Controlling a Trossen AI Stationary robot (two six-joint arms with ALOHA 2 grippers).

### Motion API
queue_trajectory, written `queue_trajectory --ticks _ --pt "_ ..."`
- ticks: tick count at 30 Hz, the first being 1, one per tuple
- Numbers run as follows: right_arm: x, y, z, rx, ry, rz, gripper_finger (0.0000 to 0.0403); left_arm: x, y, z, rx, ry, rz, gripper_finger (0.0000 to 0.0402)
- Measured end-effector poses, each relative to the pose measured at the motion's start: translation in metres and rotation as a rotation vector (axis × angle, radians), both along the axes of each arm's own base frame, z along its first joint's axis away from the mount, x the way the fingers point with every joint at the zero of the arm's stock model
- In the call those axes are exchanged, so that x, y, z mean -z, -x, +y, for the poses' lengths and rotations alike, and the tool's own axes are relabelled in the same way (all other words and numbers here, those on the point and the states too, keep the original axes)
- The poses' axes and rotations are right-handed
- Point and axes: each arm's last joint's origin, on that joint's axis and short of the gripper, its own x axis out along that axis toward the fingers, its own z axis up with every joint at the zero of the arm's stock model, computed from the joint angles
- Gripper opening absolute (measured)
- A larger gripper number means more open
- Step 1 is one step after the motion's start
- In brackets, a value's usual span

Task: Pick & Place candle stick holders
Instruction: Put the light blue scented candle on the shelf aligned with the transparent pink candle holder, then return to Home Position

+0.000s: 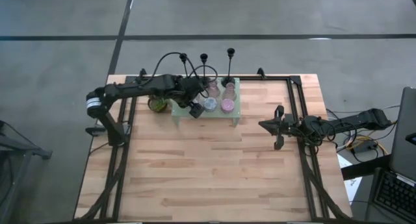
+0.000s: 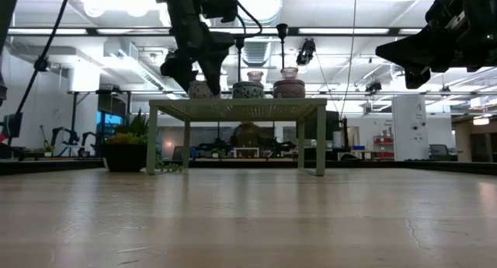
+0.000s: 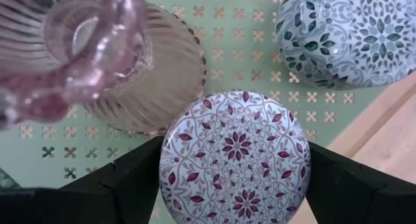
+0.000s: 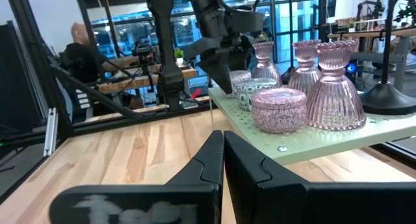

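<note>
The wooden bench carried a mint-green perforated shelf near the middle of its far edge, standing on four legs. Three slim black candlesticks rose along the shelf's far side, their round bases by its far edge. In front of them the short holders were grouped on the shelf top: ribbed pink glass holders toward the far side, and round lidded ones nearer the front edge, among them a pink one at the shelf's front right and a pale one with a blue-green leaf pattern beside it.

A small potted plant sat on the bench just beside the shelf's left end.

The left arm reached in from the bench's left edge over the shelf's left part. Its left pincer stood spread wide, one dark finger on each side of a round white holder with a maroon flower pattern at the shelf's front left; whether the fingers touched it could not be told.

The right pincer hung above the bench near its right edge, well apart from the shelf, fingers pressed together and holding nothing.
</note>
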Motion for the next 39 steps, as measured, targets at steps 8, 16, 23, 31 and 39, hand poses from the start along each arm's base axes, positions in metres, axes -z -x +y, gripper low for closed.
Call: queue_trajectory --ticks 8,16,23,31,39 --pt "0.0 0.0 0.0 0.0 0.0 0.0 0.0008 -0.001 0.001 0.0 0.0 -0.003 -0.008 0.0323" --pt "0.0 0.0 0.0 0.0 0.0 -0.001 0.0008 -0.001 0.0 0.0 0.007 -0.005 -0.007 0.0353" --pt "0.0 0.0 0.0 0.0 0.0 -0.001 0.0008 -0.002 0.0 0.0 0.011 -0.008 -0.01 0.0368" --pt "0.0 0.0 0.0 0.0 0.0 0.0 0.0008 -0.018 -0.002 0.0 0.029 -0.022 -0.048 0.0368" --pt "0.0 0.0 0.0 0.0 0.0 0.0 0.0008 -0.036 0.0 -0.002 0.048 -0.001 -0.106 0.0367"
